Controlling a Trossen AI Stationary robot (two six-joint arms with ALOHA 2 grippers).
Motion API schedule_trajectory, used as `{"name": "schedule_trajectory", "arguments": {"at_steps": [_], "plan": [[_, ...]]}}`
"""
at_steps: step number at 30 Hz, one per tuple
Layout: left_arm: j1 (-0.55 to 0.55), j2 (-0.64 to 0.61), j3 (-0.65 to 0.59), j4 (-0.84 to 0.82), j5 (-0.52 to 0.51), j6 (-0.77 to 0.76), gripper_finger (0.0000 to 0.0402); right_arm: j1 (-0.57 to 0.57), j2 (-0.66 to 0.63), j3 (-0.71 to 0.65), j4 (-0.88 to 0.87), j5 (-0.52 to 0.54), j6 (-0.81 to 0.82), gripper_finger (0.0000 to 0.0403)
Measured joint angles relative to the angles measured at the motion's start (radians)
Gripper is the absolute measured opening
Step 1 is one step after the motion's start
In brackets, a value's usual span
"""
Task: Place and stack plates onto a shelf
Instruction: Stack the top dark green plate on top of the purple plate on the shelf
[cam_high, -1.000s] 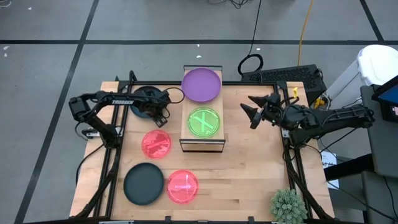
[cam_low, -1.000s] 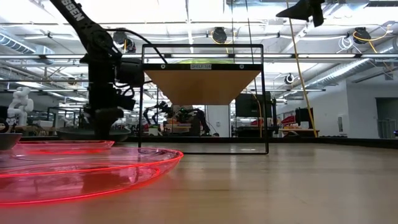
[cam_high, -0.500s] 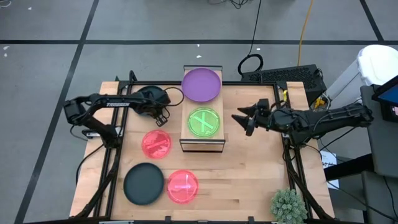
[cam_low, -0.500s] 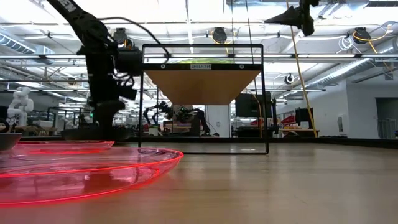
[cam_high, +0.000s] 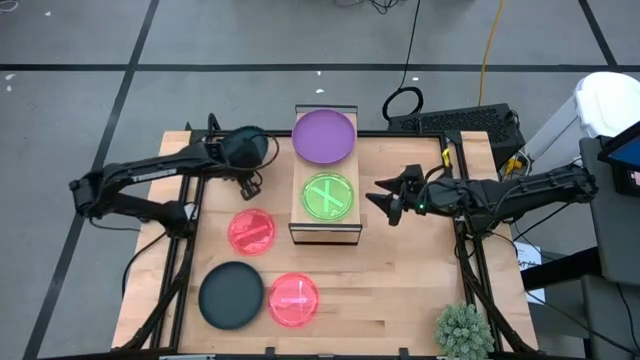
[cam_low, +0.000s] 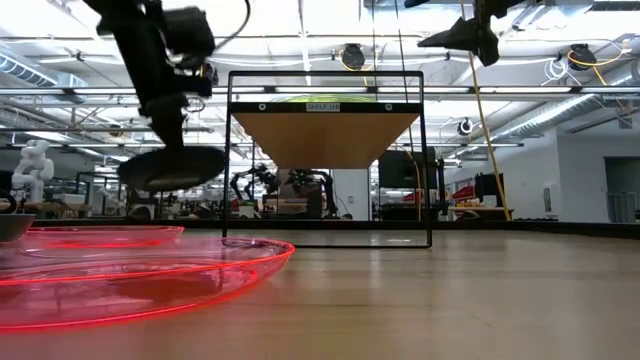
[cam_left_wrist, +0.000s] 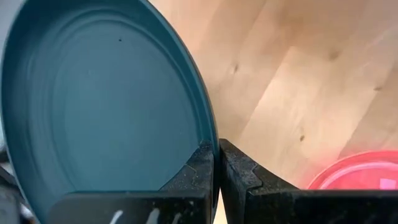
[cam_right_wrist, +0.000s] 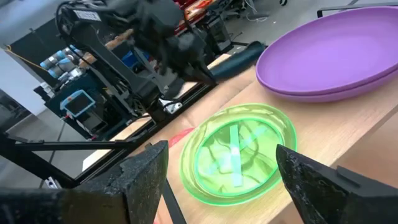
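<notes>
Left claw (cam_left_wrist: 217, 163): my fingers are pinched together on the rim of a round dark teal plastic plate (cam_left_wrist: 106, 106), lifted clear of the bench (cam_high: 410, 270), left of the wood-topped black-framed shelf (cam_high: 300, 225).

Right claw (cam_high: 385, 196): fingers spread wide, holding nothing, hovering just right of the shelf.

Shelf top: two stacked translucent green plates (cam_high: 328, 195); two stacked purple plates (cam_high: 324, 135) at its far end.

Bench, left of shelf: two translucent pink-red plates (cam_high: 251, 231); one dark plate (cam_high: 231, 295).
</notes>
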Motion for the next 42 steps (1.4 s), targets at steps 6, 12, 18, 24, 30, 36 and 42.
{"name": "schedule_trajectory", "arguments": {"at_steps": [6, 12, 18, 24, 30, 36, 42], "plan": [[-0.021, -0.069, 0.057, -0.012, -0.010, 0.105, 0.0010, 0.000, 0.002, 0.000, 0.000, 0.002, 0.000, 0.0276], [-0.037, -0.079, 0.142, -0.054, -0.014, 0.238, 0.0010, 0.000, 0.002, 0.000, 0.000, 0.002, 0.001, 0.0276], [-0.040, -0.078, 0.219, -0.062, 0.012, 0.347, 0.0010, 0.000, 0.002, 0.000, 0.000, 0.002, -0.005, 0.0276], [-0.041, -0.078, 0.287, -0.089, 0.073, 0.443, 0.0010, 0.000, 0.002, 0.000, 0.000, 0.002, -0.010, 0.0276], [-0.041, -0.078, 0.301, -0.083, 0.125, 0.498, 0.0010, 0.000, 0.002, 0.000, -0.004, 0.002, -0.008, 0.0276], [-0.055, -0.078, 0.301, -0.055, 0.187, 0.616, 0.0010, 0.000, 0.002, 0.000, -0.009, 0.002, 0.000, 0.0276], [-0.061, -0.078, 0.301, -0.016, 0.191, 0.653, 0.0010, 0.000, 0.002, 0.000, -0.009, 0.002, 0.006, 0.0276]]}}
